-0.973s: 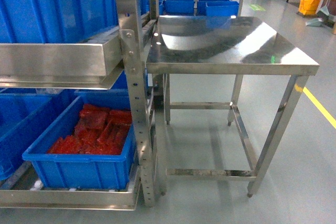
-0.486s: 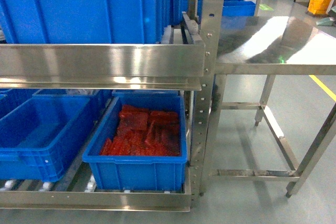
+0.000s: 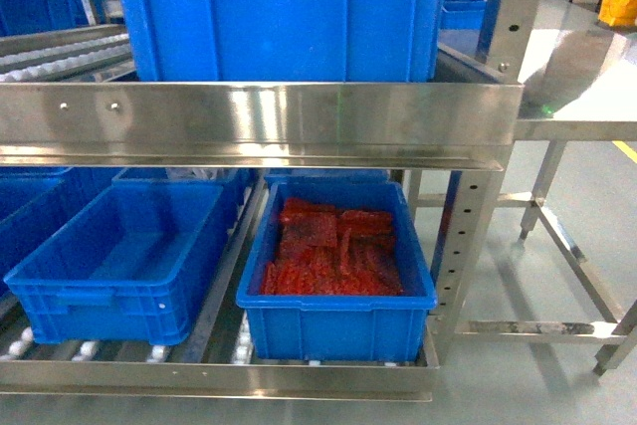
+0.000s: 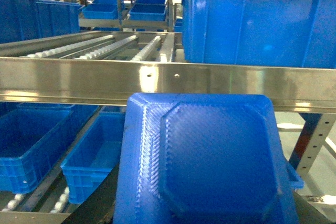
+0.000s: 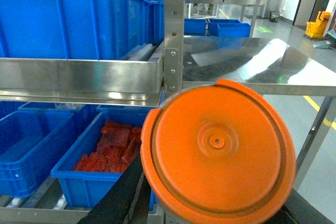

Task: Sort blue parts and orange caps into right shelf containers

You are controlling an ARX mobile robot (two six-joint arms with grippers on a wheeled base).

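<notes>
A steel flow rack (image 3: 299,121) with roller lanes is faced in a hall, a steel table (image 5: 252,66) beside its right post. On the lower shelf, at its right end, a blue crate (image 3: 333,320) of red pieces stands beside an empty crate (image 3: 109,296). A blue part (image 4: 205,166) is carried before the left wrist camera and an orange cap (image 5: 218,156) before the right, probably for sorting. The grippers themselves are hidden, so their opening cannot be told.
</notes>
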